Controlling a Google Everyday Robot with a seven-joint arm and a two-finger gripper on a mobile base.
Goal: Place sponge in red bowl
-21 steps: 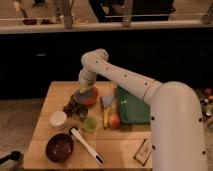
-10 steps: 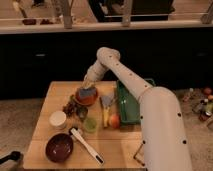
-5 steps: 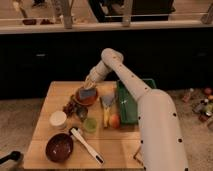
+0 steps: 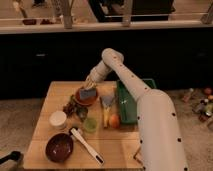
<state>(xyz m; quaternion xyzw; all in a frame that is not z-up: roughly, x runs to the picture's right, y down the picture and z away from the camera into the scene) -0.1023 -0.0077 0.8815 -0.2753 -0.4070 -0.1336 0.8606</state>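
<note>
The blue-grey sponge (image 4: 88, 94) lies inside the orange-red bowl (image 4: 80, 98) at the back middle of the wooden table. My gripper (image 4: 89, 83) hangs just above the sponge and the bowl's far rim, at the end of the white arm reaching in from the right. The sponge appears to rest in the bowl, apart from the gripper.
A dark maroon bowl (image 4: 59, 146) sits at front left, a white cup (image 4: 58, 119) beside it, a small green cup (image 4: 90, 124) in the middle. A white-handled tool (image 4: 86, 145) lies in front. A scraper (image 4: 107, 103), an orange fruit (image 4: 114, 120) and a green tray (image 4: 125, 105) stand to the right.
The arm has swung its elbow right. The gripper has opened over the bowl, leaving the sponge in it.
</note>
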